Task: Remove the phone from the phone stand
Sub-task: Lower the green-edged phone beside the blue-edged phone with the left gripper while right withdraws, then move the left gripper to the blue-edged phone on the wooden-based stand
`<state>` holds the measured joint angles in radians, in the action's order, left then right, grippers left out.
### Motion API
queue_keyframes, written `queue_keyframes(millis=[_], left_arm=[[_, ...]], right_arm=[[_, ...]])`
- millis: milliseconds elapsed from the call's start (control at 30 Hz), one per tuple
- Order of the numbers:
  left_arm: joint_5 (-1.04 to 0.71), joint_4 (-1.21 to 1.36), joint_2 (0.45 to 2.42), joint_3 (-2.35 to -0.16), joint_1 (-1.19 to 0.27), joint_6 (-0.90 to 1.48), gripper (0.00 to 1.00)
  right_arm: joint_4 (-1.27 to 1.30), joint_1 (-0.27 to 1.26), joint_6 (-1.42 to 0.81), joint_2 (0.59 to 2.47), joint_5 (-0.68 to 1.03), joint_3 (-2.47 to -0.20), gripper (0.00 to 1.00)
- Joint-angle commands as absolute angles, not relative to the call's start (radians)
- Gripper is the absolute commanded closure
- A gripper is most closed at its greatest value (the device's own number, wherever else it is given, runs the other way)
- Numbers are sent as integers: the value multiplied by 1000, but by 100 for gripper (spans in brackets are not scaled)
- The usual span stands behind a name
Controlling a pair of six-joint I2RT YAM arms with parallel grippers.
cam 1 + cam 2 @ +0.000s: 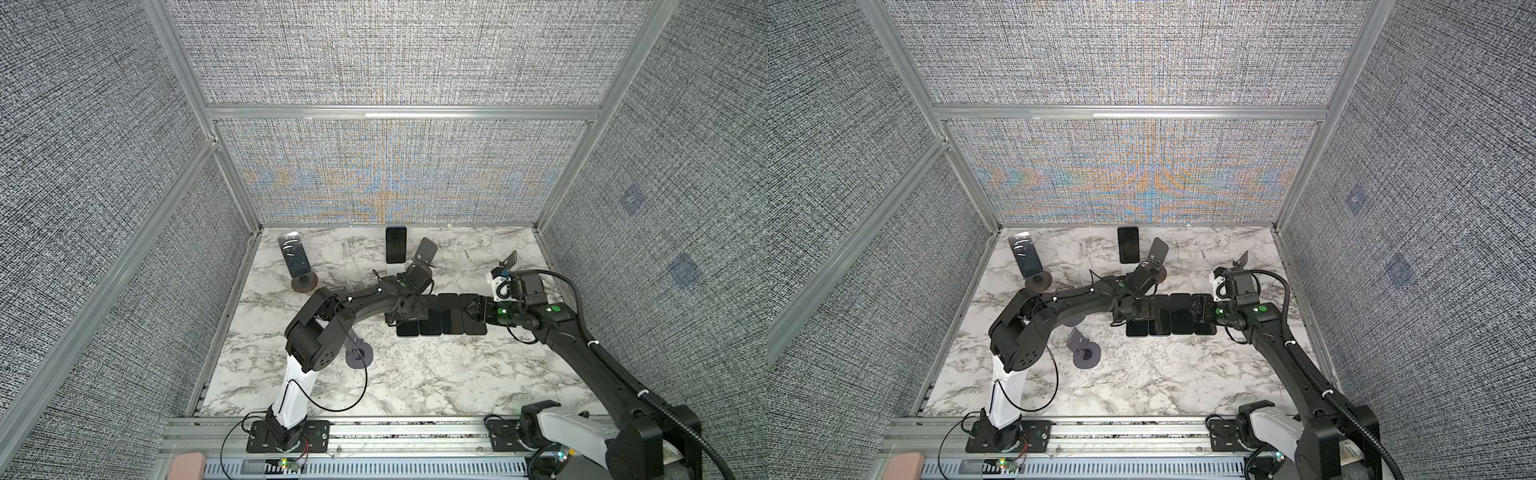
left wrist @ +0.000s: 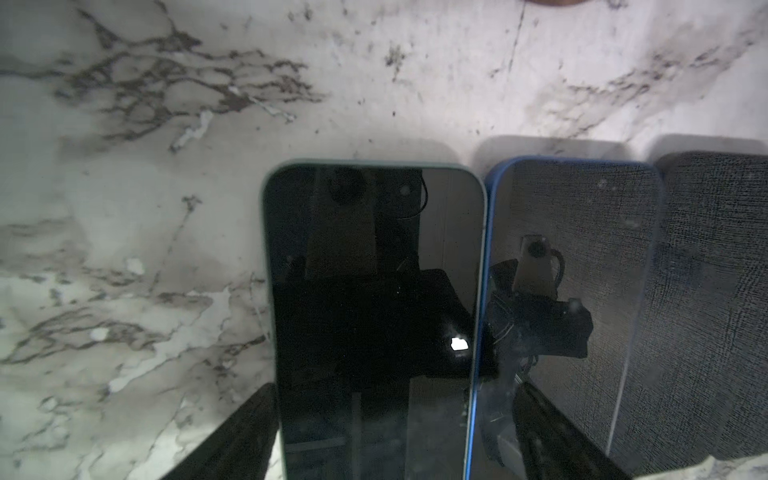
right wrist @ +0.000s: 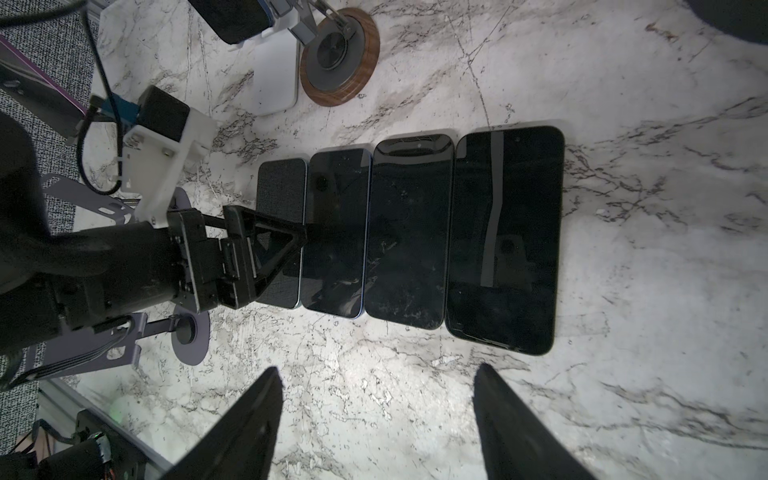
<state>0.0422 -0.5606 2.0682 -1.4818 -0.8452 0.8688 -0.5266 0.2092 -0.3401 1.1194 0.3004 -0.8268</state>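
Marble table [image 1: 415, 374]: four phones [image 3: 409, 232] flat in a row, two more on stands.
Beyond the left claw [image 2: 395, 390], a round-based stand [image 1: 304, 284] props a reflective phone [image 1: 294, 255] and a white stand [image 3: 276, 79] a black phone [image 1: 395, 244]. The green-edged phone [image 2: 374, 291] lies screen-up beneath that claw, whose fingers [image 2: 232, 436] are spread wider than it. Right claw [image 3: 378, 372], arm outstretched, hangs spread and empty by the row's opposite end.
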Motion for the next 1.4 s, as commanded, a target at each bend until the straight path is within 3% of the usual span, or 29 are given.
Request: queue_keyframes(millis=[0,167,533,900,1367], left_arm=[[60,-565,2050,-1482,-845,863,11],[67,-551,2028,-1471,-844,837,2],[131,-478,1892,-1419,-844,714,1],[311,-378,1793,-1476,-818,495,1],[455,-427,2101,-1868,-701,408,1]], right_arm=[[-527,209,-334,1115,311,-831,29],[-529,209,-335,1114,314,-828,29],[-537,209,-332,1109,315,-833,29],[-544,209,-343,1092,327,-835,29],[-591,209,-347,1034,315,-830,29]])
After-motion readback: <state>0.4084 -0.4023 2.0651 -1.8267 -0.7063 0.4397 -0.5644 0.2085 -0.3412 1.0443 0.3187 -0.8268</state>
